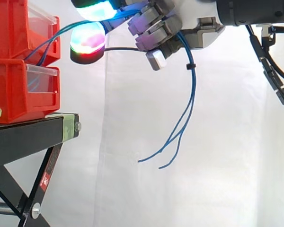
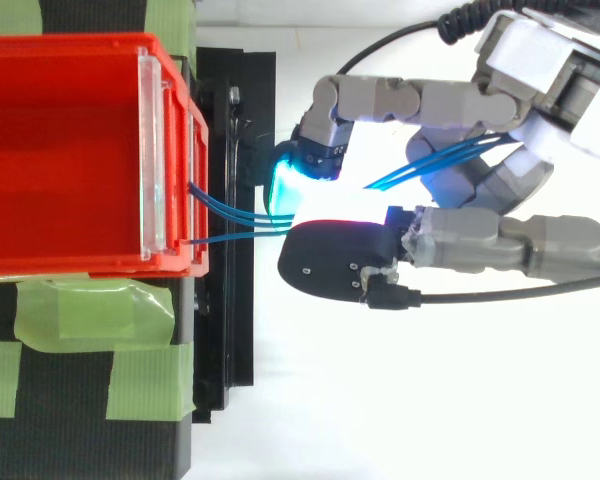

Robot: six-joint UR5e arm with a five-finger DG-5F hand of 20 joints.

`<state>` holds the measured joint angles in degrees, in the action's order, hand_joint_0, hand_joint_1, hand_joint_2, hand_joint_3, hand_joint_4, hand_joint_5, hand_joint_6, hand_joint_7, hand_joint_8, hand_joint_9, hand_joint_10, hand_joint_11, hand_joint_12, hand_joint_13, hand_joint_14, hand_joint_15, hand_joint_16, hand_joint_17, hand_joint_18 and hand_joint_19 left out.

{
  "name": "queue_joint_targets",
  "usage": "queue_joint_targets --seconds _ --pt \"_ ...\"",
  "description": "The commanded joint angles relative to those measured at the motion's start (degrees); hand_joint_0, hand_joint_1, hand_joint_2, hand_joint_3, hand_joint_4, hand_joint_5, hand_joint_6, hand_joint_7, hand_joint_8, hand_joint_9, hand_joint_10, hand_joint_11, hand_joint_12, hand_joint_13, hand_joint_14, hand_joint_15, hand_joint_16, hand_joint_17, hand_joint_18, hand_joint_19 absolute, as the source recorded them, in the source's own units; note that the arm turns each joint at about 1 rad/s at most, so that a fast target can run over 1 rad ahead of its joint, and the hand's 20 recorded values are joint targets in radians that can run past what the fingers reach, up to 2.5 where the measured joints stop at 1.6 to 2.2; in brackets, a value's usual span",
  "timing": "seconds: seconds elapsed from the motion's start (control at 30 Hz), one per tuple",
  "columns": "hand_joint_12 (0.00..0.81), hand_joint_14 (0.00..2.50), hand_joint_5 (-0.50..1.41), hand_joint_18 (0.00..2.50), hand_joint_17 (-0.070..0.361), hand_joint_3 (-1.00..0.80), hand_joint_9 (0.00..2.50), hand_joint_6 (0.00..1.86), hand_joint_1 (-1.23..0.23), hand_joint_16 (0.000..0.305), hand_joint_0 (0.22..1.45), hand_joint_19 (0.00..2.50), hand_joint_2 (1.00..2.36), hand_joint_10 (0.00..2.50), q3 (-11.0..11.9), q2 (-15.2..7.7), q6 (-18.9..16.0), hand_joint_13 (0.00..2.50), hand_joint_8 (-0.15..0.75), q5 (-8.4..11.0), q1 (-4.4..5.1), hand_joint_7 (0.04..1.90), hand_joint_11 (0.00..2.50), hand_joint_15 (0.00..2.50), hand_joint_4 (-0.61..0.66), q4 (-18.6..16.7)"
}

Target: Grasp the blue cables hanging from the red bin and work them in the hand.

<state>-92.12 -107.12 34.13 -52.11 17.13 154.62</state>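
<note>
Hand [image 1: 206, 30] is clenched round the blue cables [image 1: 193, 92], w/ strands running from the red bin [image 1: 9, 90] thru its fingers [image 1: 151, 21], ends dangling below. Grasp looks done; next, prob. work them in-grip w/o yanking.

Thin blue cables [image 1: 193, 94] come out of the red bin's [image 2: 80, 45] front. They arc away from it, then droop, their ends splayed.

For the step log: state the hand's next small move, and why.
Probably a slight roll of the fingers against each other, working the cables in place, with no pull away from the bin. The hand is shut on the cables: they run from the bin's front in between the fingers, and their loose ends hang below the hand, so the grasp looks made.
</note>
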Motion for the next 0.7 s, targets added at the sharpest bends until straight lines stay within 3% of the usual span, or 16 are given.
queue_joint_targets --seconds 0.0,0.07,0.37,0.67 --pt "0.712 2.5 0.4 2.5 0.178 0.27 1.78 0.01 -0.62 0.237 0.83 0.65 1.49 2.5 0.01 -0.02 -0.03 2.02 0.535 0.0 0.01 1.28 2.5 1.97 0.39 -0.11" --pt "0.712 2.5 0.38 2.5 0.178 0.3 1.78 0.01 -0.64 0.237 0.84 0.65 1.42 2.5 0.01 -0.02 -0.03 2.02 0.535 0.0 0.01 1.27 2.5 1.97 0.39 0.15" --pt "0.712 2.5 0.29 2.5 0.178 0.34 1.78 0.0 -0.7 0.237 0.87 0.65 1.4 2.5 0.01 -0.02 -0.03 2.02 0.535 -0.18 0.01 1.26 2.5 1.97 0.38 0.86" --pt "0.712 2.5 0.28 2.5 0.178 0.39 1.78 0.0 -0.71 0.237 1.0 0.65 1.27 2.5 0.01 -0.02 0.24 2.02 0.535 -0.18 0.01 1.28 2.5 1.97 0.34 1.47"
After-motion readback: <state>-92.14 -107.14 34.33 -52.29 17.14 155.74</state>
